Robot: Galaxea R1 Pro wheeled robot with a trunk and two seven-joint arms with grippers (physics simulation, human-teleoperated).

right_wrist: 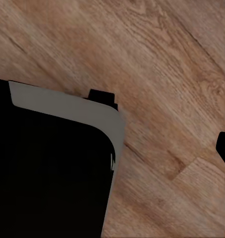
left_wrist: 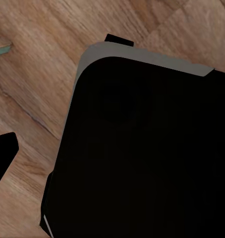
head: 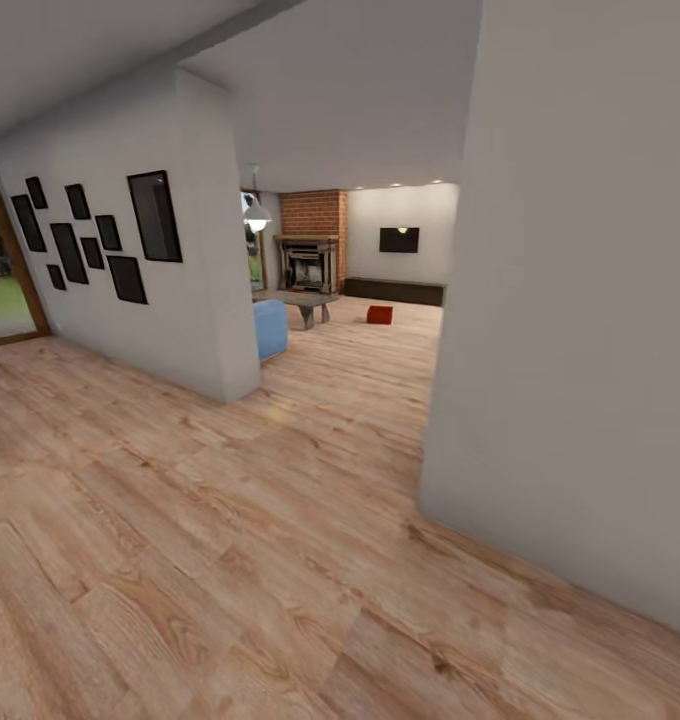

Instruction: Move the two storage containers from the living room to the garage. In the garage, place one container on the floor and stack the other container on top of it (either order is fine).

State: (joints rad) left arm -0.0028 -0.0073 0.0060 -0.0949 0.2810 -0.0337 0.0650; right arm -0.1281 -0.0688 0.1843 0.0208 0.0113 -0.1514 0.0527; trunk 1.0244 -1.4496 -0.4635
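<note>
The head camera is looking across a light wood-plank floor (head: 210, 560) toward an opening between two white walls, one wall (head: 170, 300) carrying a cluster of black picture frames (head: 152, 215) and the other wall (head: 580, 300) standing close on the opposite side. Through the opening the living room is showing: one red-orange storage container (head: 379, 314) is sitting on the planks far off, near the dark low cabinet (head: 393, 290) along the back wall and well apart from the grey low table (head: 302, 299). A corner of the blue sofa (head: 270, 327) is peeking out beside the framed wall, with a brick fireplace (head: 311, 240) and a white pendant lamp (head: 257, 214) beyond. Both wrist cameras are pointing down at wood planks with a dark robot body panel (left_wrist: 142, 148) covering much of each frame; whether either claw is open or closed, I cannot tell.
</note>
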